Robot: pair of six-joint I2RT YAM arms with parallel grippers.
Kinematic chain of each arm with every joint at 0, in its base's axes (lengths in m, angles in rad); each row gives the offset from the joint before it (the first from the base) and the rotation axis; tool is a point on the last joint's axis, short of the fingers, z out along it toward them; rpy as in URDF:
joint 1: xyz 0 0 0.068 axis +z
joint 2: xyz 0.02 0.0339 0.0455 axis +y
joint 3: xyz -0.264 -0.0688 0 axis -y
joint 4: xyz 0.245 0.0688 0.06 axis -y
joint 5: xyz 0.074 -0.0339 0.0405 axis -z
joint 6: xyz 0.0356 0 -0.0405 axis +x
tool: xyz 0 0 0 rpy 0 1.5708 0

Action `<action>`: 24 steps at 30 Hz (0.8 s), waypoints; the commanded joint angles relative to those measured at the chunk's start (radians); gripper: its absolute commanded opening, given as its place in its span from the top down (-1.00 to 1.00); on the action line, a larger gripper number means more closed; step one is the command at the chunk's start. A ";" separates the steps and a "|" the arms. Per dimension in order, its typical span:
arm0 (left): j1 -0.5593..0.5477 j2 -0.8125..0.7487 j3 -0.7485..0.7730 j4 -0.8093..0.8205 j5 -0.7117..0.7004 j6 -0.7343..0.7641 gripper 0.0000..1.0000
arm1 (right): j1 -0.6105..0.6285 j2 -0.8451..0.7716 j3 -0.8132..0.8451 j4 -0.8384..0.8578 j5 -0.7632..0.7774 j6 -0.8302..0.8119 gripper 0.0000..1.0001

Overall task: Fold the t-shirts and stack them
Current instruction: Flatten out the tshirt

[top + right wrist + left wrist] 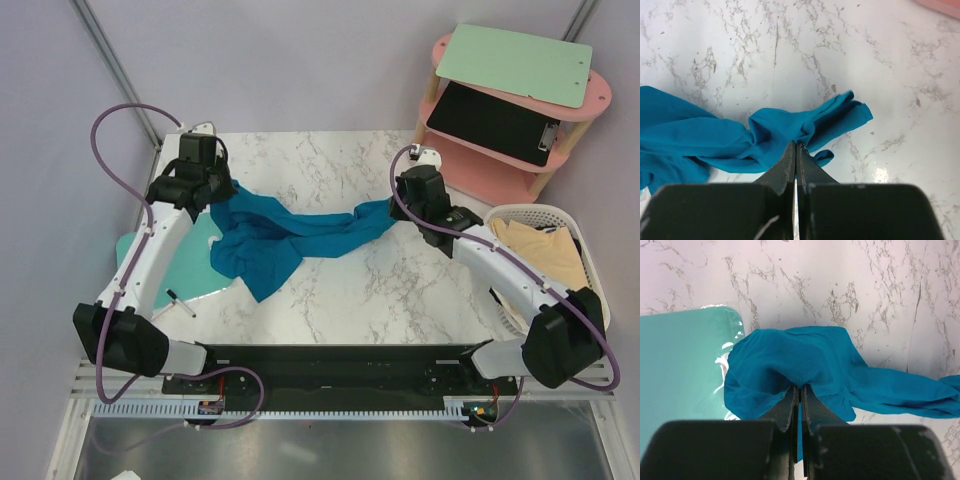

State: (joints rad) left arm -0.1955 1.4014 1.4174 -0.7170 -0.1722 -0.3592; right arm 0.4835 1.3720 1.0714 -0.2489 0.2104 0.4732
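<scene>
Both pincers are pressed together on cloth. We see the left pincer pinching a bunched fold of the teal t-shirt, with a sliver of blue showing between its fingers. The right pincer has its fingers closed on a twisted fold at the opposite end of the same shirt.

From above, we see the teal t-shirt held up crumpled above the marble table, drawn into a rope-like band between the 2 pincers, with a looser flap spilling toward the near edge. Its left end overlaps the mint-green board, which lies flat on the table's left side, partly under the left arm. A small stick-like object rests on that board; we cannot tell what it is.

At the right edge sits a white mesh basket holding cream t-shirts, with the right arm crossing in front of it. Behind it stands a pink shelf carrying a green clipboard above a black clipboard.
</scene>
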 commanded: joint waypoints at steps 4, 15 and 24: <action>0.005 -0.108 -0.080 0.001 0.019 0.023 0.96 | -0.003 -0.069 -0.047 -0.021 0.084 -0.021 1.00; 0.005 -0.398 0.012 -0.082 -0.003 0.035 0.96 | -0.003 -0.395 -0.050 -0.119 0.041 -0.031 1.00; 0.005 -0.530 0.123 -0.159 0.028 0.057 0.96 | -0.005 -0.488 0.073 -0.226 -0.038 -0.047 1.00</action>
State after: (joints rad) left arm -0.1955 0.9230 1.4849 -0.8299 -0.1539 -0.3504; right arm 0.4805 0.9234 1.0714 -0.4088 0.2237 0.4519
